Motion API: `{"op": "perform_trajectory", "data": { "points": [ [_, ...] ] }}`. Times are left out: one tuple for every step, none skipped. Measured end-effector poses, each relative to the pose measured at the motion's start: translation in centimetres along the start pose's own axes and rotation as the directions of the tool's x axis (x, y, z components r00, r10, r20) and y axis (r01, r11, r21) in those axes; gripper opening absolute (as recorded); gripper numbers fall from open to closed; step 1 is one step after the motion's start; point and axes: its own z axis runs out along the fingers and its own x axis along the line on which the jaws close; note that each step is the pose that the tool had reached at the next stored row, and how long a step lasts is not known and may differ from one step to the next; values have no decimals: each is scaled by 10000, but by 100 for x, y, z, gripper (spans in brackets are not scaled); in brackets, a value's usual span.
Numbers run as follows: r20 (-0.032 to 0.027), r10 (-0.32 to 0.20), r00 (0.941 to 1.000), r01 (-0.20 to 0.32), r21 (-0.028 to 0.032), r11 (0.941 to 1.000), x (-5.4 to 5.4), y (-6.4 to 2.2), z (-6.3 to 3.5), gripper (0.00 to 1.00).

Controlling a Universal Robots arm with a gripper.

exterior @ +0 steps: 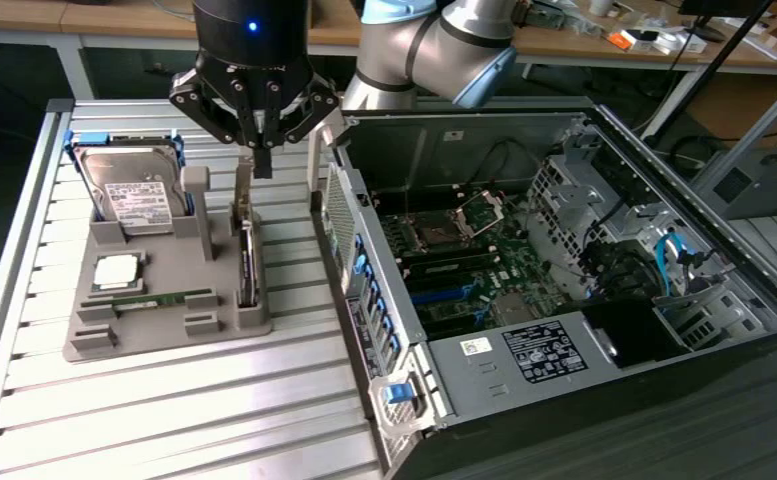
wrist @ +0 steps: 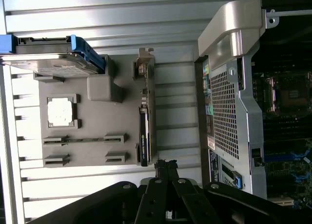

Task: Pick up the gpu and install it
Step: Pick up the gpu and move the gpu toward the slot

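Observation:
The gpu point(exterior: 245, 245) stands on its edge in a slot on the right side of the grey holder tray point(exterior: 161, 335), its silver bracket at the far end. In the wrist view the gpu point(wrist: 145, 129) is a thin dark card with the bracket toward the hard drive's side of the tray point(wrist: 97, 117). My gripper point(exterior: 263, 160) hangs above the near half of the card, apart from it. The fingers are shut together with nothing between them. In the wrist view the gripper point(wrist: 165, 166) points at the card's near end.
The tray also holds a silver hard drive point(exterior: 128, 190) in a blue frame, a CPU point(exterior: 117, 268) and a RAM stick point(exterior: 161, 298). An open computer case point(exterior: 562, 280) with its motherboard lies at the exterior view's right, close beside the tray. The slatted metal table point(exterior: 161, 420) carries both.

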Motion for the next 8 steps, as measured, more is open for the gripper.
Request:
{"op": "perform_trajectory", "data": {
  "points": [
    [0,0,10000,0,0,10000,0,0,0,11],
    [0,0,10000,0,0,10000,0,0,0,11],
    [0,0,10000,0,0,10000,0,0,0,11],
    [0,0,10000,0,0,10000,0,0,0,17],
    [0,0,10000,0,0,10000,0,0,0,24],
    [0,0,10000,0,0,10000,0,0,0,24],
    [0,0,10000,0,0,10000,0,0,0,29],
    [0,0,10000,0,0,10000,0,0,0,36]
  ]
}}
